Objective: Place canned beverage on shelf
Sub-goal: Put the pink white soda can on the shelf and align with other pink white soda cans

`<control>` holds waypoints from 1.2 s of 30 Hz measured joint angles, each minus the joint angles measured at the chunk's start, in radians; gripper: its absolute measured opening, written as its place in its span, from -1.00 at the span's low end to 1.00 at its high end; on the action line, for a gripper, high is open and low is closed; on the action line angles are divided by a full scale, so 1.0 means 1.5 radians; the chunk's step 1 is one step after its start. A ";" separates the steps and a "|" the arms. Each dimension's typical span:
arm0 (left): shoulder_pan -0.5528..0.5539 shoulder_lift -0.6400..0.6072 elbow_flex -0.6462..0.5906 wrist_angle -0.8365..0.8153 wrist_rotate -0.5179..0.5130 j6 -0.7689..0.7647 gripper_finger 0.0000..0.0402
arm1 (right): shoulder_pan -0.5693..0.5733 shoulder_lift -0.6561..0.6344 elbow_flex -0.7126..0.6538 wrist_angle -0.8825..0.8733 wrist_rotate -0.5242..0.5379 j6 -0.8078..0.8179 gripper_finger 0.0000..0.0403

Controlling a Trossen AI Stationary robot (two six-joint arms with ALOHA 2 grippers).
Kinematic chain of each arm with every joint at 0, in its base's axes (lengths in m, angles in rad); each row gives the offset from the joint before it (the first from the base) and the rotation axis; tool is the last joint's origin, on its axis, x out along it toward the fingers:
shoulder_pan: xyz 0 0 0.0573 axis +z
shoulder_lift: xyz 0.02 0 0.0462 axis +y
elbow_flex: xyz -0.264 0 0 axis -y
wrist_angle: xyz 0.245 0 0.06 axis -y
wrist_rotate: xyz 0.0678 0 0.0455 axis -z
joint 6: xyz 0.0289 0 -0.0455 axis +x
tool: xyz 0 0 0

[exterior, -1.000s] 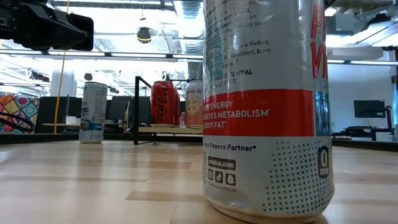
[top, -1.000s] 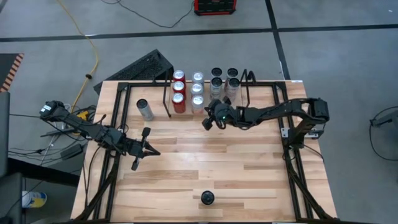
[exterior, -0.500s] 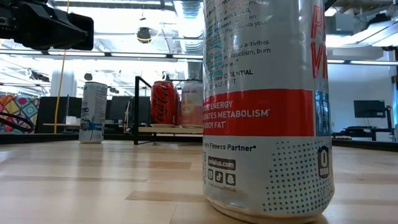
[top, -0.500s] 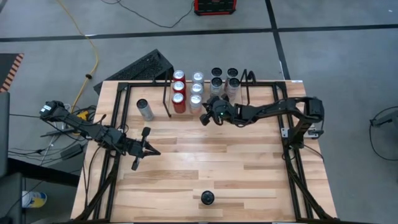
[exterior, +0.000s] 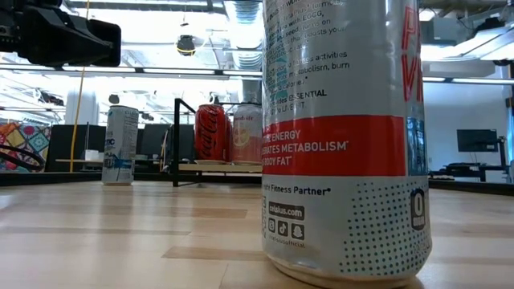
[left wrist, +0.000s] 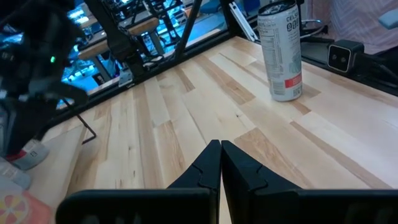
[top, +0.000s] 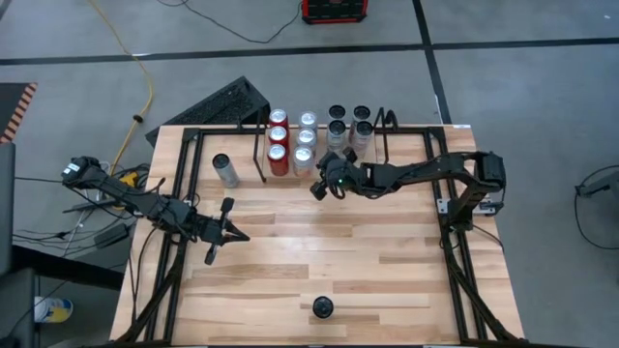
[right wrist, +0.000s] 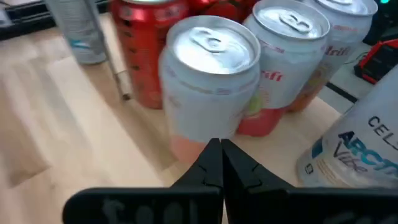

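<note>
The tall white-and-red aluminium beverage can [left wrist: 280, 51] stands on the wooden surface [top: 319, 251]; likely thin-walled, smooth, dentable. Grasp mid-body. Left gripper [top: 224, 232] and right gripper [top: 315, 188] are both clenched, empty.

On the tabletop [top: 319, 242], the shelf [top: 324, 135] stands at the far edge with cans in rows between its end brackets. One can [top: 225, 170] stands left of the shelf, outside it. Another can [top: 322, 307] stands alone near the front edge, well apart.
</note>
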 joint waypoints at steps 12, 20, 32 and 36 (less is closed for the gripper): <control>0.000 0.000 0.000 0.017 -0.014 0.002 -1.00 | 0.088 0.099 0.087 0.159 0.051 -0.051 -0.92; 0.000 0.000 0.000 0.021 -0.011 0.002 -1.00 | 0.076 0.207 0.271 0.034 0.096 -0.092 -0.92; 0.000 0.000 -0.001 0.004 -0.010 -0.001 -1.00 | 0.065 0.215 0.309 -0.068 0.132 -0.073 -0.92; 0.000 0.000 -0.001 0.007 -0.010 -0.001 -1.00 | 0.057 0.217 0.309 -0.086 0.128 -0.067 -0.92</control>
